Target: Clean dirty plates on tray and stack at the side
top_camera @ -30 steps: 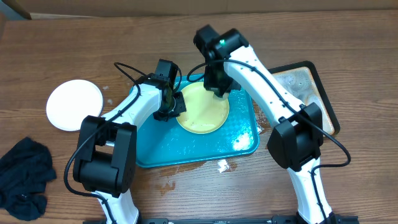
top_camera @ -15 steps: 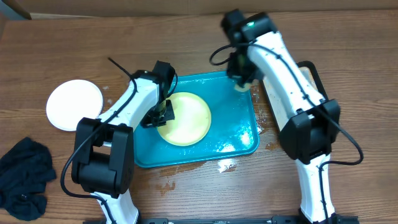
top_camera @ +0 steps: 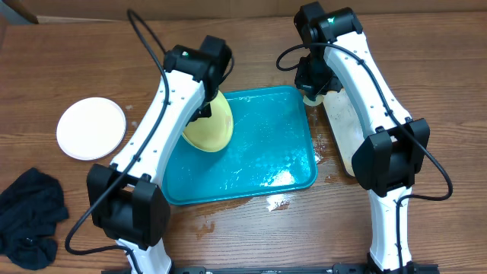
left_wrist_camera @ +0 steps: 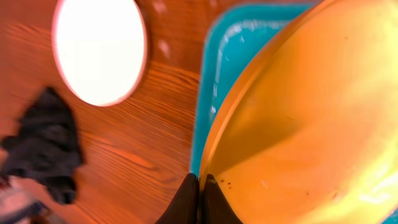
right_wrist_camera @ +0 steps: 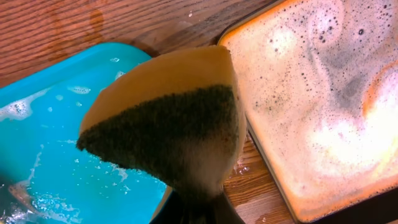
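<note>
My left gripper (top_camera: pixel 201 114) is shut on the rim of the pale yellow-green plate (top_camera: pixel 211 126), which hangs tilted on edge above the left part of the turquoise tray (top_camera: pixel 266 152). In the left wrist view the fingers (left_wrist_camera: pixel 200 198) pinch the plate's edge (left_wrist_camera: pixel 298 124), which carries a few dark specks. A white plate (top_camera: pixel 91 128) lies on the table left of the tray. My right gripper (top_camera: pixel 312 90) is shut on a yellow sponge with a dark scrub face (right_wrist_camera: pixel 168 118), held over the gap between the tray's far right corner and the soapy tray (right_wrist_camera: pixel 311 93).
A dark cloth (top_camera: pixel 30 217) lies crumpled at the front left. The wet tray bottom holds foam streaks and water. Water drops (top_camera: pixel 274 202) dot the table in front of the tray. The soapy tray (top_camera: pixel 342 129) sits partly under my right arm.
My left gripper has lifted the yellow-green plate off the tray bottom, tipped it on edge and carried it left. My right gripper has carried the sponge right, off the tray toward the soapy tray.
</note>
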### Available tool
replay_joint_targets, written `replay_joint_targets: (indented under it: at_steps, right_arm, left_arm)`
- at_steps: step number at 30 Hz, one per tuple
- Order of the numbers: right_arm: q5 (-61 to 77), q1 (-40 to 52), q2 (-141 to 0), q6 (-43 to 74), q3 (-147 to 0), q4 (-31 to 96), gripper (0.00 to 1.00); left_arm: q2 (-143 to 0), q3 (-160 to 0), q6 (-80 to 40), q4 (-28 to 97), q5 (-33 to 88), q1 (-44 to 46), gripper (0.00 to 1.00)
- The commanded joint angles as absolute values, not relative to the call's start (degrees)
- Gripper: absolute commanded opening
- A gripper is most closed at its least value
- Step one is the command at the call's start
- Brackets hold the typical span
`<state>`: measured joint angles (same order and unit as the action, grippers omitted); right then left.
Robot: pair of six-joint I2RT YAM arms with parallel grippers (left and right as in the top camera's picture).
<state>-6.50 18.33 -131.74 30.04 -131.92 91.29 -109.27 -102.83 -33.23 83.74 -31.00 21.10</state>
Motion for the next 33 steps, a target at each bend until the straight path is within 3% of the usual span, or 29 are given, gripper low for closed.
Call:
replay_joint_targets:
  at_steps: [1,8,17,33]
  right_arm:
    - [-7.7,17.4,-131.0,29.5,-133.0,90.8,0.04]
    - [-7.7,15.2,-131.0,29.5,-132.8,90.8,0.04]
    - [-12.2,10.0,-131.1,30.1,-131.2,94.0,0.04]
    - [-12.8,3.1,-131.1,30.1,-111.7,86.3,0.04]
  left_arm:
    - [-107.5,-106.4,-35.4,85.4,-40.7,23.5,0.04]
    - [-107.5,-106.8,-38.0,90.9,-50.0,26.8,0.04]
    - [-107.5,-106.8,-40.4,94.1,-52.3,27.4,0.04]
    - [-107.5,-106.8,-40.3,96.8,-62.2,35.3,0.04]
